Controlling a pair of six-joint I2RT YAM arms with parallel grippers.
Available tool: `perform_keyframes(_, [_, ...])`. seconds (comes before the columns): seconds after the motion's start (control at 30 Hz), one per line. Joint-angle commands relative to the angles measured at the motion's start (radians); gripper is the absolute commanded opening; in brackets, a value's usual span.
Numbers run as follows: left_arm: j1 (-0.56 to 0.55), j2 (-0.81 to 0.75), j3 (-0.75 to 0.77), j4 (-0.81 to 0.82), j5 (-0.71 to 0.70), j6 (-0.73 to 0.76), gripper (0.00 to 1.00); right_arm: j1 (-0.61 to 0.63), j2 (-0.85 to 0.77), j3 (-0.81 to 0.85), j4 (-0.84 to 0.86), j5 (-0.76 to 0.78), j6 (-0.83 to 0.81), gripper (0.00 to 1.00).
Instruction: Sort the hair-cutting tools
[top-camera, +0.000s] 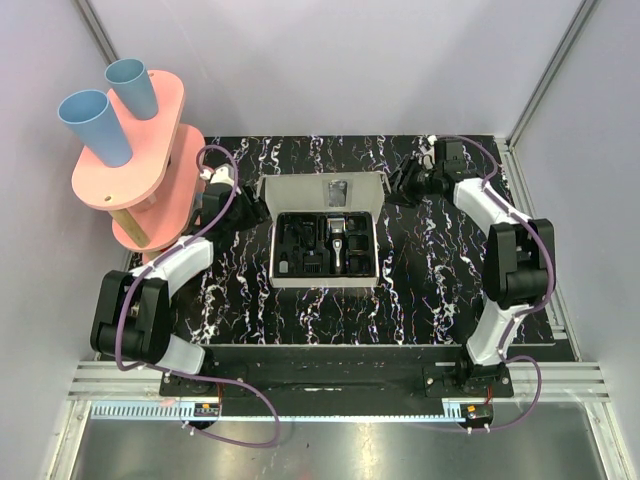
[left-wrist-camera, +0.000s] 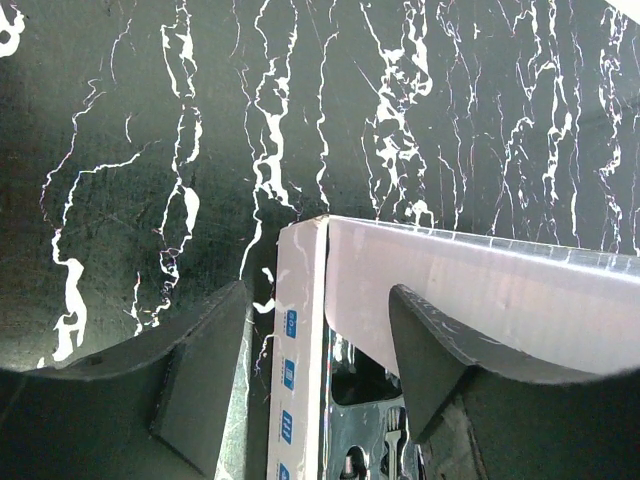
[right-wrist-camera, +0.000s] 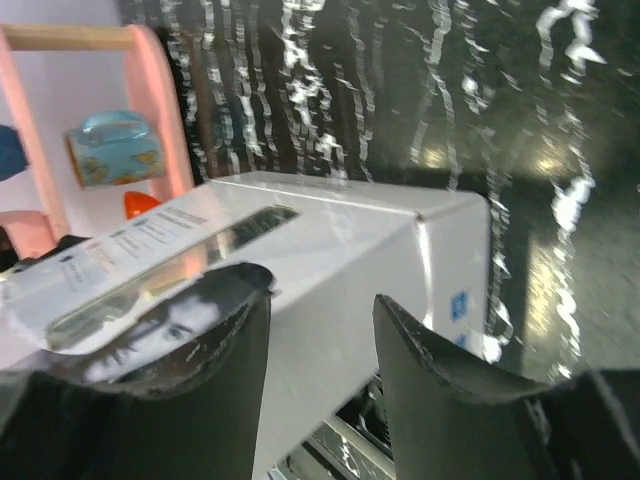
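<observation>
The white box (top-camera: 323, 285) lies open mid-table with its lid (top-camera: 323, 190) standing up at the back. In its black moulded tray sit the slim clipper with a grey head (top-camera: 340, 246) and several black comb attachments (top-camera: 297, 248). My left gripper (top-camera: 246, 212) is open at the box's back left corner; in the left wrist view it (left-wrist-camera: 320, 325) straddles the box's left wall (left-wrist-camera: 300, 340) without touching it. My right gripper (top-camera: 400, 184) is open at the back right corner; in the right wrist view it (right-wrist-camera: 320, 305) hangs close over the lid (right-wrist-camera: 340, 235).
A pink two-tier stand (top-camera: 150, 160) with two blue cups (top-camera: 95, 125) stands at the back left, close to my left arm. It also shows in the right wrist view (right-wrist-camera: 165, 110), with a small blue item (right-wrist-camera: 112, 148) on it. The black marbled table (top-camera: 430, 270) surrounds the box.
</observation>
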Motion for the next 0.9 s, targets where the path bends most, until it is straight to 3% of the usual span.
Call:
perform_keyframes(0.0, [-0.007, -0.044, -0.025, 0.077, 0.04, -0.014, 0.63, 0.007, -0.117, -0.056, -0.075, 0.312, 0.012, 0.54])
perform_keyframes(0.13, [-0.007, -0.048, -0.041, 0.083, 0.04, -0.015, 0.63, 0.009, -0.185, -0.125, -0.068, 0.449, 0.055, 0.54])
perform_keyframes(0.5, [-0.007, -0.058, -0.077, 0.107, 0.037, -0.024, 0.62, 0.117, -0.165, -0.148, -0.081, 0.318, -0.049, 0.52])
perform_keyframes(0.87, [-0.008, -0.091, -0.124, 0.117, 0.042, -0.027, 0.6, 0.159, -0.233, -0.247, -0.118, 0.396, -0.027, 0.51])
